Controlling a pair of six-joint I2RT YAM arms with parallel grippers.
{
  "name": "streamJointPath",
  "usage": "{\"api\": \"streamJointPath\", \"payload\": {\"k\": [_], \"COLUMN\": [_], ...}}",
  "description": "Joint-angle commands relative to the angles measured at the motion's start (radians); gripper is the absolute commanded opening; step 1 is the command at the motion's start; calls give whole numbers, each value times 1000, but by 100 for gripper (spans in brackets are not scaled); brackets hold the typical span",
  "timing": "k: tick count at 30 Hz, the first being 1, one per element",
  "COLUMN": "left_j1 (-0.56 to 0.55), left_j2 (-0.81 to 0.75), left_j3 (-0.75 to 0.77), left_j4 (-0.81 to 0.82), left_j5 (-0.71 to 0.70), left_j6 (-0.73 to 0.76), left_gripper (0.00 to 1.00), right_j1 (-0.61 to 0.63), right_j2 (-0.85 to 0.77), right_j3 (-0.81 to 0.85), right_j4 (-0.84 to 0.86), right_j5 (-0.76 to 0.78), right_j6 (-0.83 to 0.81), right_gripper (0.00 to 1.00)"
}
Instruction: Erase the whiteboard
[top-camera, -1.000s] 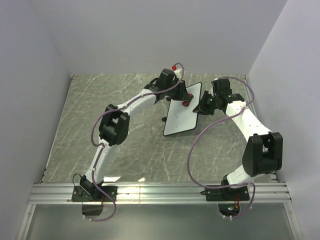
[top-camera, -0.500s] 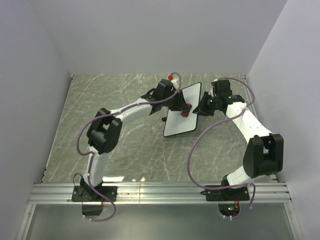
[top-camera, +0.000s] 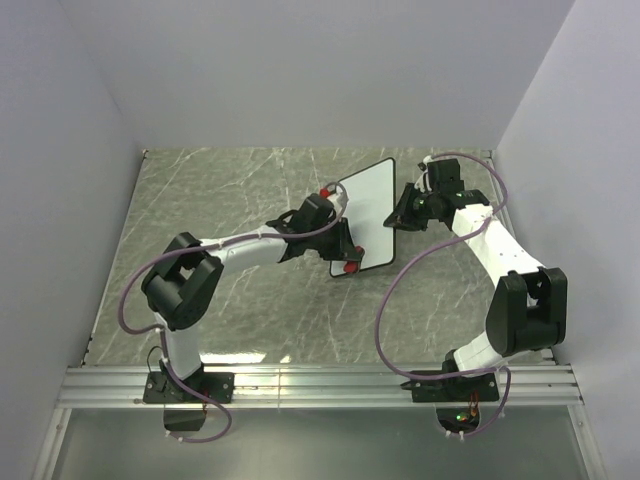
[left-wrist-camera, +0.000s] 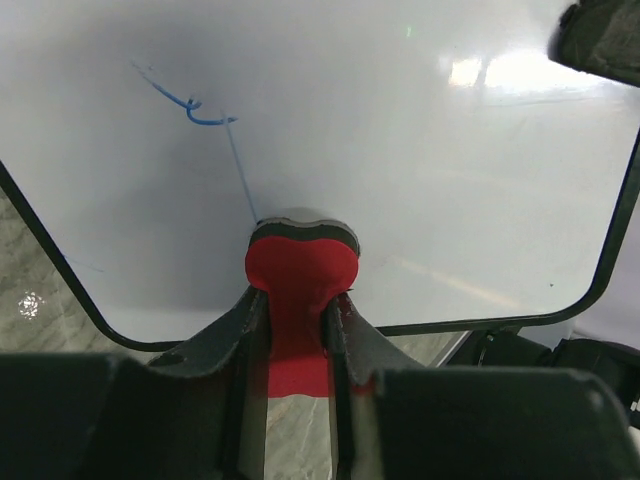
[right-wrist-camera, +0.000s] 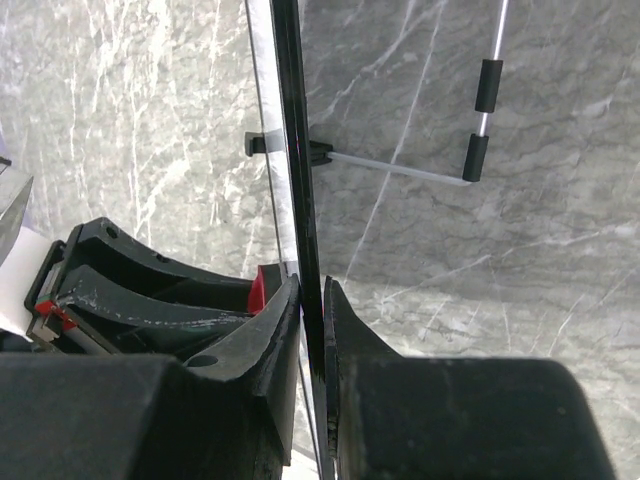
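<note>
The grey veined tabletop (top-camera: 200, 190) sits between white walls (top-camera: 300, 70). The left gripper (left-wrist-camera: 300, 310) grips a red block (left-wrist-camera: 300, 272) against the white black-rimmed whiteboard (left-wrist-camera: 380, 150). The right gripper (right-wrist-camera: 312, 292) clamps the board's edge.

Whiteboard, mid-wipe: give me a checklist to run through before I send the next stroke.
1. Right gripper clamped on the whiteboard rim: ok, a finger on each side of the edge.
2. Left gripper shut on the red eraser: ok.
3. Eraser head against the board face: ok, it looks pressed on near the bottom edge.
4. Board clean: not ok, a blue scribble with a thin line running down toward the eraser is on the board.
5. Wire stand resting on the table: cannot tell.
</note>
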Motion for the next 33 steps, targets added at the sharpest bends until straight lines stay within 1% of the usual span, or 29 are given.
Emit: {"api": "streamJointPath", "payload": {"k": [1, 7, 10, 13, 15, 19, 23, 26, 30, 32, 33], "left_j1": [-31, 5, 73, 132, 157, 196, 193, 168, 101, 62, 50], "left_j2": [83, 195, 229, 232, 240, 298, 374, 363, 287, 226, 205], "left_j3": [60, 221, 249, 246, 252, 336, 436, 482, 437, 359, 295], "left_j4": [-93, -141, -136, -109, -99, -125, -164, -182, -188, -164, -129], "left_j5": [-25, -38, -39, -48, -56, -56, -24, 10, 4, 13, 22], "left_j6": [22, 66, 76, 79, 88, 119, 155, 168, 171, 148, 116], "left_gripper": [0, 0, 0, 0, 0, 0, 0, 0, 0, 0, 0], "right_j1": [62, 62, 62, 62, 62, 61, 61, 62, 61, 61, 62], "right_j2": [9, -17, -17, -7, -3, 20, 48, 75, 127, 154, 169], "right_j3": [-20, -47, -63, -66, -64, -49, -17, 9, 58, 83, 89], "right_j4": [-38, -59, -66, -78, -81, -102, -121, -128, -130, -118, -106], "right_j5": [-46, -78, -112, -144, -153, -158, -147, -135, -107, -109, -107], "right_j6": [-7, -20, -17, -10, -5, -14, -23, -17, 7, 23, 44], "right_gripper": [0, 0, 0, 0, 0, 0, 0, 0, 0, 0, 0]}}
